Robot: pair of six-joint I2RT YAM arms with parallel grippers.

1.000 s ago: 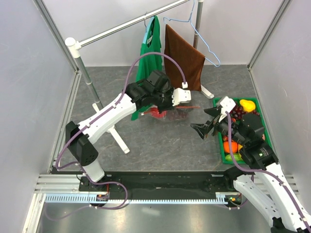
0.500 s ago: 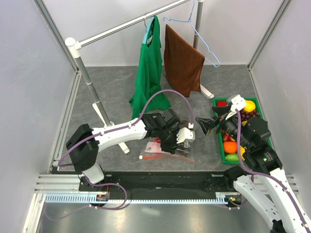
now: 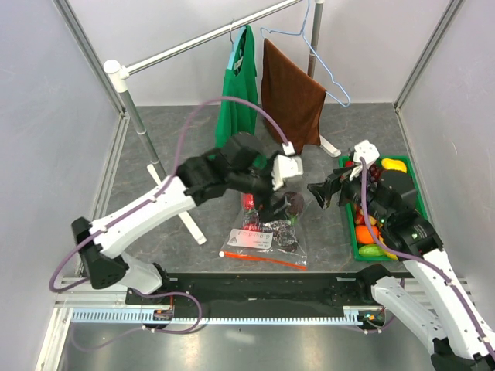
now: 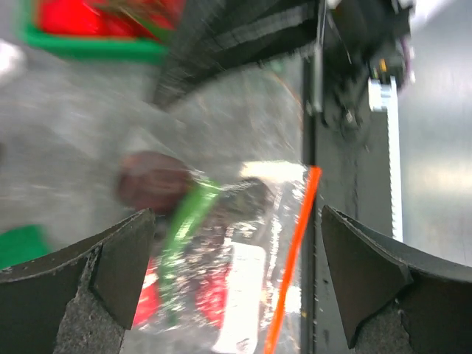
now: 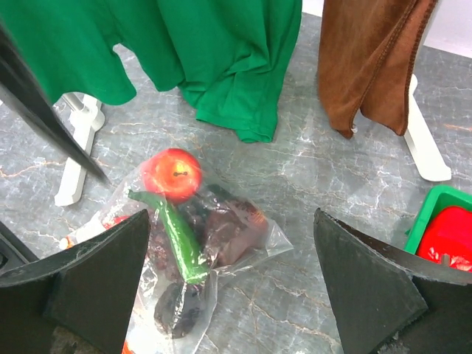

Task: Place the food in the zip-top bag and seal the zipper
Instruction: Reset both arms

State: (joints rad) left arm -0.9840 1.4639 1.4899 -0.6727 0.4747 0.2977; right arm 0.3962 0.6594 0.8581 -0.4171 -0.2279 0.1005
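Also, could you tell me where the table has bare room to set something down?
Bare tabletop lies between the zip-top bag and the green tray, behind the tray right of the brown towel, and between the rack post and the green garment. It is crowded over the bag's far end, where the left gripper and the right gripper hang close.

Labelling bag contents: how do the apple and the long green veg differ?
The apple is red, round, glossy; the green veg is long, thin, slightly curved. The apple lies at the bag's end away from the zipper; the veg runs from beside it along the bag's middle. Both seem to lie inside the clear bag.
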